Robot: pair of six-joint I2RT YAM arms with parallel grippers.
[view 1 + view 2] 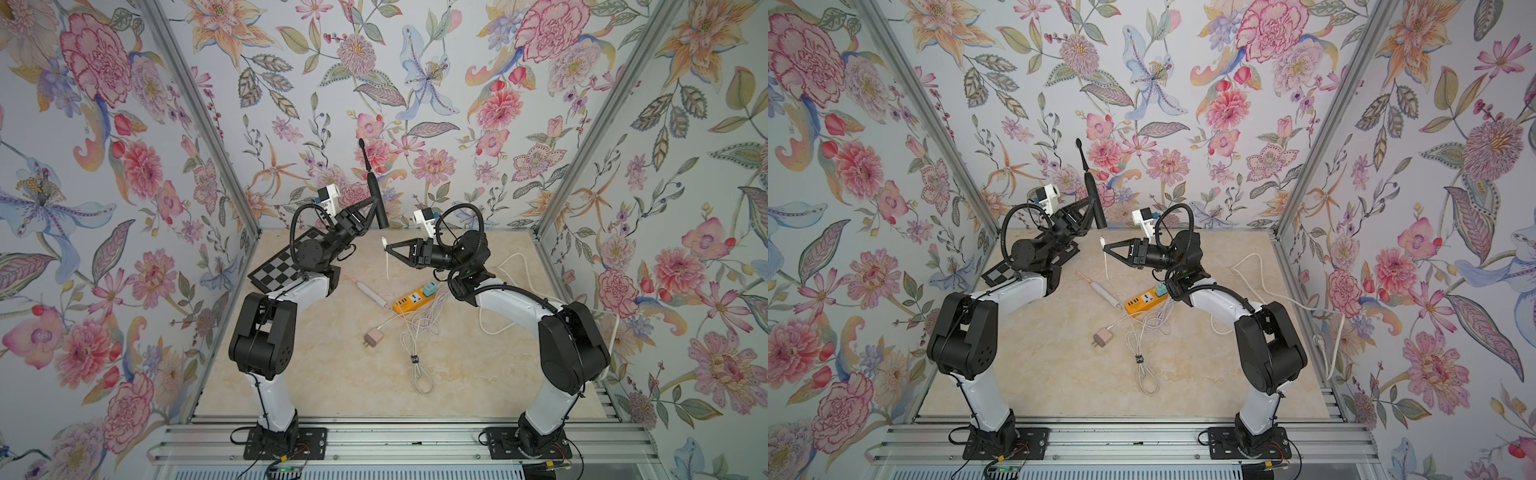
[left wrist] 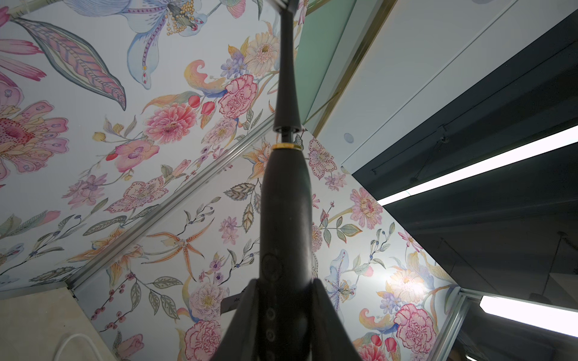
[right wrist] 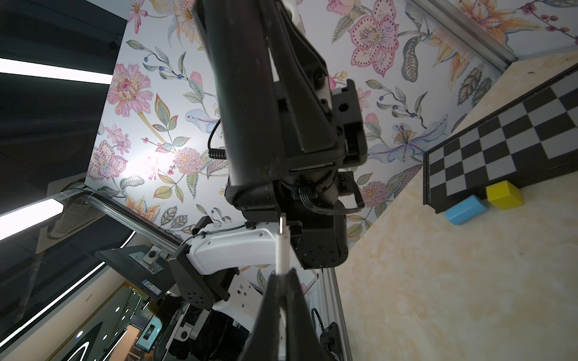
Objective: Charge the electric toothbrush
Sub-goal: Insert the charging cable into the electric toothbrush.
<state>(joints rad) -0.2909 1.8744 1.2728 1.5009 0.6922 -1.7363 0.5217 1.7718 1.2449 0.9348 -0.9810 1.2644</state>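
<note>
Electric toothbrush (image 1: 372,183), near-upright toward twelve o'clock, is clamped in the left gripper (image 1: 376,200). The right gripper (image 1: 387,248) pinches the charging plug (image 1: 383,241) at its six o'clock; any tilt could jam it.

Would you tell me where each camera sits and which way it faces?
Top views: high at the front, looking down on the table; both arms show.
Left wrist: behind the left gripper, looking up along the toothbrush; fingers show.
Right wrist: behind the right gripper, looking past the plug at the left gripper.
Shared: the toothbrush, in all.
</note>
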